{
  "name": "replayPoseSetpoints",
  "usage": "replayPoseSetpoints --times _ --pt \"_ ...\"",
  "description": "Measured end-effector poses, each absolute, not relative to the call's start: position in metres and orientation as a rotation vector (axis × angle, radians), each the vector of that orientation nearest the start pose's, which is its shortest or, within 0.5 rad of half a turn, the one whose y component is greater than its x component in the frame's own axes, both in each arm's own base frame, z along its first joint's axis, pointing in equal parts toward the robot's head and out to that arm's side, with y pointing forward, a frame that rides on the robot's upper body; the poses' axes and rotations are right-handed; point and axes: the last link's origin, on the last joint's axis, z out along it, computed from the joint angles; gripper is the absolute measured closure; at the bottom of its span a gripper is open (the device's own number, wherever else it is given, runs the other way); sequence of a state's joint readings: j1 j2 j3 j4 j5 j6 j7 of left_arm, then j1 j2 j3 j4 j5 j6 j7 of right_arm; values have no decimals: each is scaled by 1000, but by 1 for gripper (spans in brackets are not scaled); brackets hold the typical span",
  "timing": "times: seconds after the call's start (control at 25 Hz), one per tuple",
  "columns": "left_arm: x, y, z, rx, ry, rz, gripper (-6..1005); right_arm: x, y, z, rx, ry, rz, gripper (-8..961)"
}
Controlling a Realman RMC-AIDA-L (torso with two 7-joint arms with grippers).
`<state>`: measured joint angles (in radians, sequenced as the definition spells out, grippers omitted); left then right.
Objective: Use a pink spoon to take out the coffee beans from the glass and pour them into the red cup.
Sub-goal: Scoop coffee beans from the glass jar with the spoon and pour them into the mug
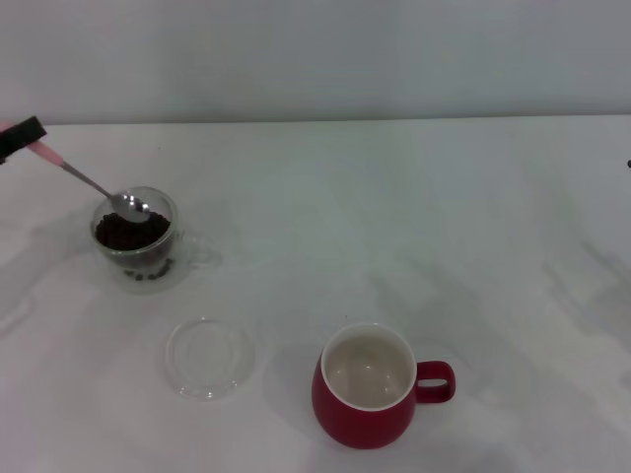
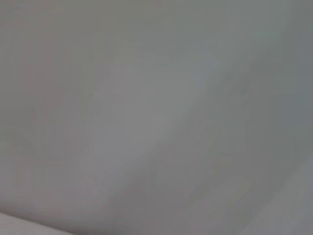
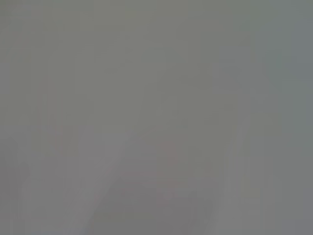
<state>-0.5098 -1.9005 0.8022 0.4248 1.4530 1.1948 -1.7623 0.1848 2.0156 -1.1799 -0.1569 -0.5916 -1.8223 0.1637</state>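
Holding pink spoon (image 1: pixel 84 179) | L hand (image 1: pixel 20 138) clamped on handle | bowl in glass (image 1: pixel 136 238) on coffee beans (image 1: pixel 126 234)

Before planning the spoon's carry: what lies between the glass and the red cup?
In the head view, only the clear glass dish sits roughly between the glass and the red cup.

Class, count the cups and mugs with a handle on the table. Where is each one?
2. The glass, holding coffee beans and the spoon's bowl, stands at the table's left. The red cup stands near the front, centre-right, with nothing visibly in it. None seems hidden.
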Motion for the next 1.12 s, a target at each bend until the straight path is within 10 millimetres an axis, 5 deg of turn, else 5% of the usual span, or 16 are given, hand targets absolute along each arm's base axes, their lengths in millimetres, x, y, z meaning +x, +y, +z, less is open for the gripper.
replayPoseSetpoints --times 0.6,1.12 --pt "-303 407 51 -2012 -1354 -835 873 331 221 45 -1680 -7 909 303" --pt "-316 390 35 -1927 -1479 -892 873 330 224 46 -1680 7 926 302"
